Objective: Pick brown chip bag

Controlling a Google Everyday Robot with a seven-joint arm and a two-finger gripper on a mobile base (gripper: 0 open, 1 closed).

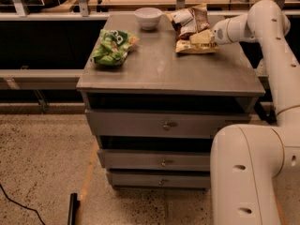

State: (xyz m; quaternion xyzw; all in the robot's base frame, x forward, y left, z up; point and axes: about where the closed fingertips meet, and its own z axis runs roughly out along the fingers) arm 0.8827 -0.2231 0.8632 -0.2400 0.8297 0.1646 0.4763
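Currently the grey drawer cabinet (pixel 164 74) fills mid-frame, and the white arm (pixel 276 55) runs up the right edge. On top, the brown chip bag (pixel 192 29) lies upper right, the green chip bag (pixel 111 47) upper left, and the white bowl (pixel 148 18) behind and between them. The gripper (pixel 213 35) sits against the brown chip bag's right side; can't tell if it's gripping

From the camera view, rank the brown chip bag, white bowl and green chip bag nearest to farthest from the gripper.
The gripper is at the right rear of the cabinet top.
1. brown chip bag, right at the gripper.
2. white bowl, rear centre, left of that bag.
3. green chip bag, left side.
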